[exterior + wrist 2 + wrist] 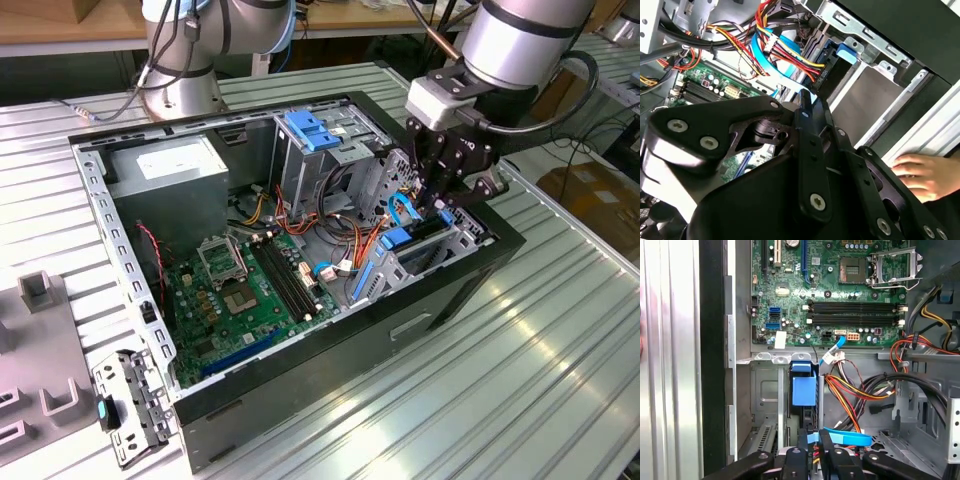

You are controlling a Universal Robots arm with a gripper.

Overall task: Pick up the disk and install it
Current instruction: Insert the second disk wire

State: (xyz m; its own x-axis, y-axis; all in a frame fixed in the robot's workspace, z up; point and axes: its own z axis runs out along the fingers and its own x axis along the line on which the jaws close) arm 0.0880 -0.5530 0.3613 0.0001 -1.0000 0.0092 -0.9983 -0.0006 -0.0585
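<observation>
Seating the disk (425,232) in the bay (465,238) looks like the step in hand. In the exterior view it sits on edge inside the case (330,340), at that view's right end, with the gripper (447,200) right over it. Its long axis seems to run across the case, and the blue-framed end faces the inner side by the board (250,290).

In the second wrist view the gripper (808,102) tips down next to the disk (837,75), whose blue tab points at the cables (775,45). The jaws are slightly apart. A hand (920,175) rests on the table nearby.

In the first wrist view the disk (804,390) is narrow edge up in its slot, and its long axis is in line with the gripper (813,445) and aims at the board (840,290). The cables (850,395) lie just beside it.

To do it well, I judge: push straight along the long axis, keep the disk square to the rails, don't snag the cables and stay off the hand.
</observation>
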